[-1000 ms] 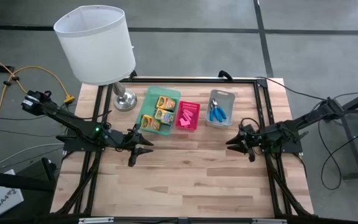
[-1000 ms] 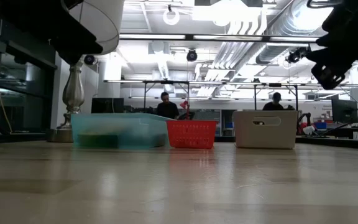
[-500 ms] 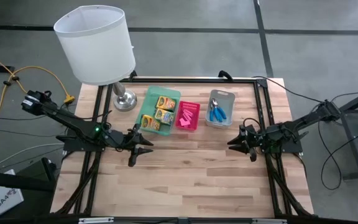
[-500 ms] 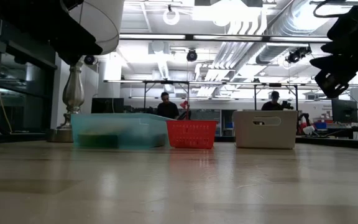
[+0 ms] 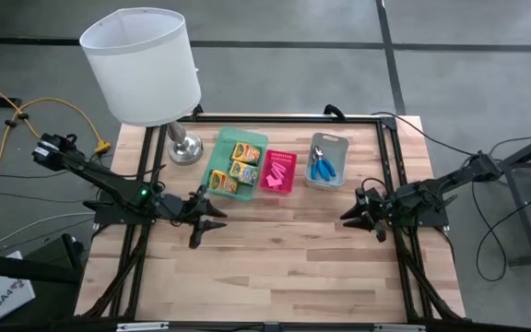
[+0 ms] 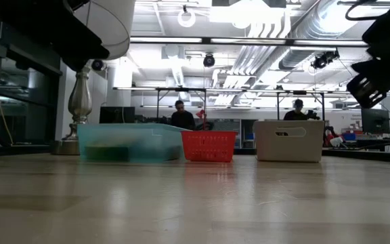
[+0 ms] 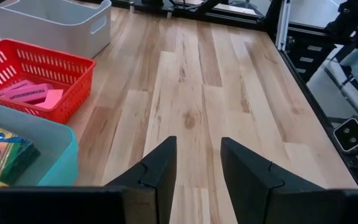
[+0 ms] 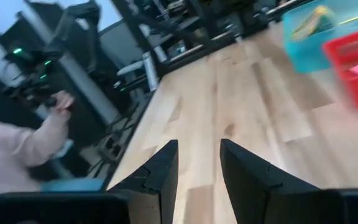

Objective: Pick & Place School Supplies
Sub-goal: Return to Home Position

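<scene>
Three yellow-and-green crayon boxes point(image 5: 241, 167) lie in the green tray point(image 5: 219, 140). Pink erasers point(image 5: 277, 171) lie in the pink tray point(image 5: 279, 191), and blue-handled scissors point(image 5: 322, 166) in the grey tray point(image 5: 326, 138). The trays stand in a row at the table's far middle. My left gripper point(image 5: 219, 214) hovers open just near of the green tray, pointing toward the right edge; its wrist view shows bare wood between the fingers point(image 7: 160, 168). My right gripper point(image 5: 344, 215) is open near the right edge, pointing left, and is empty in its wrist view point(image 8: 199, 142).
A white-shaded lamp point(image 5: 141, 65) stands at the far left corner, its base point(image 5: 185, 148) beside the green tray. Bare wood fills the table's middle and near half. In the right wrist view a person's sleeve and hand point(image 8: 23, 146) show beyond the table's left side.
My right gripper has drawn back a little toward the table's right edge and sunk slightly, still open. The left arm and all three trays have kept still.
</scene>
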Robot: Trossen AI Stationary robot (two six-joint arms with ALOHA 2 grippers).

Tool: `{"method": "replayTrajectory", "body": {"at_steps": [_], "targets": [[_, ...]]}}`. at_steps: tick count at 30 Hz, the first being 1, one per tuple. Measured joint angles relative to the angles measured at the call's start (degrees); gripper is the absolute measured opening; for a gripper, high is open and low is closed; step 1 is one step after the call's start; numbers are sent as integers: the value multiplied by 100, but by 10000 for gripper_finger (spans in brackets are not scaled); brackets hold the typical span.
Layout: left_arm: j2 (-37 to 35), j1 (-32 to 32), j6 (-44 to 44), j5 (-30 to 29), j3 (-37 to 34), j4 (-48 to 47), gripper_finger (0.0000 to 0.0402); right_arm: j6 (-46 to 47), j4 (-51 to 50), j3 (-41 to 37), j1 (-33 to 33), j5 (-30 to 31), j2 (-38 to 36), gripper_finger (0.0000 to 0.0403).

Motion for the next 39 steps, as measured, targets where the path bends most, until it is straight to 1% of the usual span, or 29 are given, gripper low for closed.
{"method": "replayTrajectory", "body": {"at_steps": [3, 7, 13, 23, 31, 39], "targets": [[0, -63, -24, -2, 0, 0, 122, -39, -80, 0, 0, -362, -49, 111], [0, -134, -36, -2, 0, 0, 122, -216, -148, -1, -1, -701, -51, 111], [0, -169, -39, -2, 0, 2, 122, -477, -153, -2, -60, -709, -49, 111], [0, -166, -39, 0, 0, 42, 122, -406, -157, -4, -468, -714, -49, 111], [0, -166, -10, 8, 0, 42, 122, -443, -159, -8, -496, -715, -47, 111], [0, -166, 349, 18, 0, 11, 122, -454, -159, -9, -496, -710, -47, 111]]}}
